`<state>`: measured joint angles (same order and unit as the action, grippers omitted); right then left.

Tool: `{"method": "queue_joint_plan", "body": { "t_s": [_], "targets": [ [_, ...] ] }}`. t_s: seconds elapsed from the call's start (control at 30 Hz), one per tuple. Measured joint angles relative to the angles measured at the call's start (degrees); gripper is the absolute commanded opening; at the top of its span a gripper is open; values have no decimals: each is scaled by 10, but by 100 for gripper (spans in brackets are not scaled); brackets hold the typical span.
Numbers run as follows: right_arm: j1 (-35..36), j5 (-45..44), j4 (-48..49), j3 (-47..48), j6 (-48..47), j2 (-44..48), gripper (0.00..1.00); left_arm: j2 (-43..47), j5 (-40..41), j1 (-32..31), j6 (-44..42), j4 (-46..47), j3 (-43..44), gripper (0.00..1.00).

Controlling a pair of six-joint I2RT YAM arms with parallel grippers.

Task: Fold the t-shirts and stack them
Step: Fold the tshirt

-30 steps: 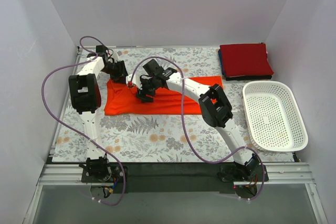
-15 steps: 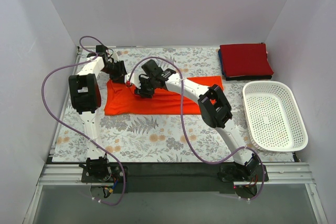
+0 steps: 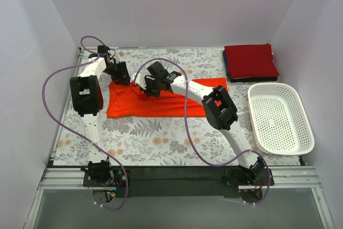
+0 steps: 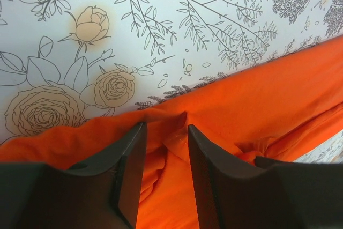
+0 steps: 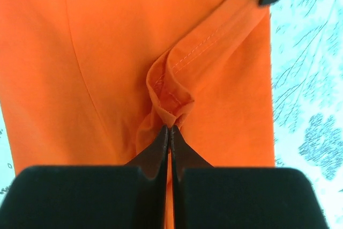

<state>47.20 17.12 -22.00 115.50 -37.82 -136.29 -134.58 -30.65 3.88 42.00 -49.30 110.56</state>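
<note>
A bright orange-red t-shirt (image 3: 161, 102) lies spread on the floral cloth. My right gripper (image 3: 148, 88) is down on its far left part. In the right wrist view the right gripper (image 5: 170, 128) is shut, pinching a small puckered fold of the orange t-shirt (image 5: 107, 52) near a stitched hem. My left gripper (image 3: 124, 78) is at the shirt's far left corner. In the left wrist view its fingers (image 4: 165, 130) stand apart astride a ridge of the orange t-shirt (image 4: 257, 100). A folded crimson t-shirt (image 3: 250, 61) rests on a blue one (image 3: 227, 72) at the far right.
A white perforated basket (image 3: 280, 118) stands at the right, just in front of the folded stack. The floral cloth (image 3: 161, 138) covers the table. Both arms reach to the shirt's left half with their grippers, with purple cables looping above them.
My right gripper has moved a little toward the shirt's far edge and closed from open onto a fold of the orange shirt. The left gripper has stayed in place.
</note>
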Motion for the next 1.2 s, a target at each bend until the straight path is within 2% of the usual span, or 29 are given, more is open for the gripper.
{"method": "queue_joint_plan", "body": {
  "t_s": [0.23, 0.47, 0.5, 0.57, 0.6, 0.63, 0.83, 0.93, 1.2],
  "targets": [
    [-20, -19, 31, -49, 29, 3, 1, 0, 7, 0, 0, 0, 6, 35],
    [-34, -75, 57, -66, 102, 13, 4, 0, 6, 0, 0, 5, 10, 35],
    [-35, -80, 57, -66, 107, 13, 6, 0, 6, 0, 0, 5, 10, 35],
    [-35, -96, 59, -65, 125, 13, 27, 0, 1, 0, 0, 4, 15, 35],
    [-36, -99, 59, -65, 127, 13, 27, 0, 0, 0, 0, 4, 18, 35],
    [-36, -106, 59, -65, 132, 13, 35, 0, -3, 0, 0, 4, 22, 36],
    [-37, -124, 59, -65, 147, 14, 38, 0, -20, 0, 6, 11, 31, 36],
    [-37, -125, 59, -66, 151, 17, 44, 0, -25, -3, 9, 11, 32, 37],
    [-39, -118, 59, -65, 152, 23, 45, -5, -28, -22, 15, 13, 35, 39]
  ]
}}
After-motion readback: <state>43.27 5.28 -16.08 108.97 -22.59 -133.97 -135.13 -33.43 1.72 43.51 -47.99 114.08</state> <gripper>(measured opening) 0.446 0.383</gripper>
